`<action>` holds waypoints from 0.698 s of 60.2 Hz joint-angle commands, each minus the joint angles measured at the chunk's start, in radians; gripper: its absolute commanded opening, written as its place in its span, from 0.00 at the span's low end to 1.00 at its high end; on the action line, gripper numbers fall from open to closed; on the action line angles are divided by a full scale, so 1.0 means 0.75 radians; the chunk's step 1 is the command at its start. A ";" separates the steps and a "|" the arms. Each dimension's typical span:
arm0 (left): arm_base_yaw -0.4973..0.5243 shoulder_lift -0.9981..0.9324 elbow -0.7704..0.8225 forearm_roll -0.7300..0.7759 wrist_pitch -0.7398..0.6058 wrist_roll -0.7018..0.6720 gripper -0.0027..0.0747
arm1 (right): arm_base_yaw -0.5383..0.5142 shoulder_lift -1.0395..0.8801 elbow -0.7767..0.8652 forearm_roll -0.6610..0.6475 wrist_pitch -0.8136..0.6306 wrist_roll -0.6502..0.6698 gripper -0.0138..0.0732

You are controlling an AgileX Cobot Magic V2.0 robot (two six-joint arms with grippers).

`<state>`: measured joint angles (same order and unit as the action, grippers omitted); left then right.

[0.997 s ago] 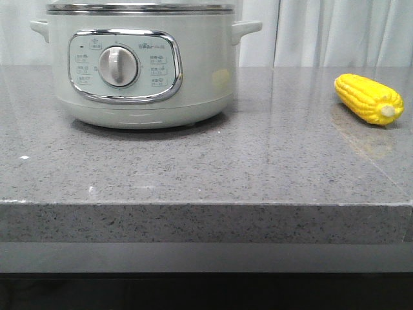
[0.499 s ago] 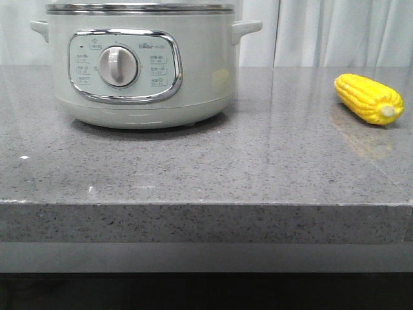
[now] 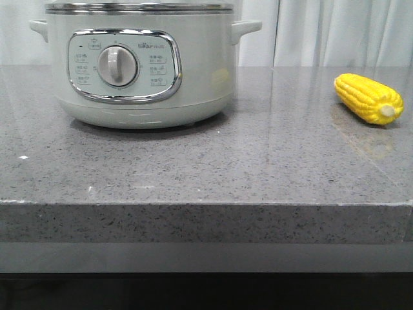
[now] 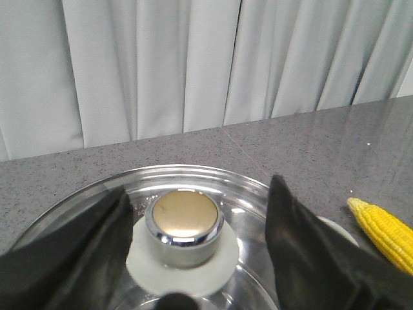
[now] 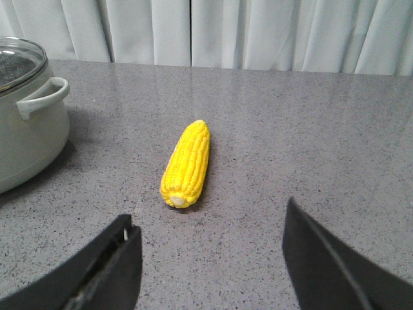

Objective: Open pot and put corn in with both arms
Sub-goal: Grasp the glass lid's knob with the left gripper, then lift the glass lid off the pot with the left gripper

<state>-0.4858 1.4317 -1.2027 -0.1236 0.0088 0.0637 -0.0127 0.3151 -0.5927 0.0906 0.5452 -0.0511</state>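
Nothing has shifted since the earlier frames: the pot [image 3: 139, 61] (lid on) sits left on the counter [image 3: 206, 168], the corn [image 3: 368, 98] far right. Left hand [image 4: 193, 223] nears the lid knob [image 4: 184, 223] part open; right hand [image 5: 210, 258] waits part open, back from the corn.

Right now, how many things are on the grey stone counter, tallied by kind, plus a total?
Pale grey-green electric pot with steel rim: 1
Clear glass lid with chrome knob, on the pot: 1
Bright yellow corn cob: 1
Total: 3
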 commanded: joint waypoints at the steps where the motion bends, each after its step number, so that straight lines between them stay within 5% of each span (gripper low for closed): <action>1: -0.007 0.025 -0.110 -0.011 -0.106 0.001 0.60 | -0.006 0.025 -0.044 -0.005 -0.098 -0.002 0.72; 42: 0.023 0.299 -0.306 -0.053 -0.059 -0.002 0.60 | -0.006 0.025 -0.044 -0.005 -0.108 -0.002 0.72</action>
<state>-0.4693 1.6959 -1.3966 -0.1533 0.0246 0.0637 -0.0127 0.3151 -0.5927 0.0906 0.5452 -0.0511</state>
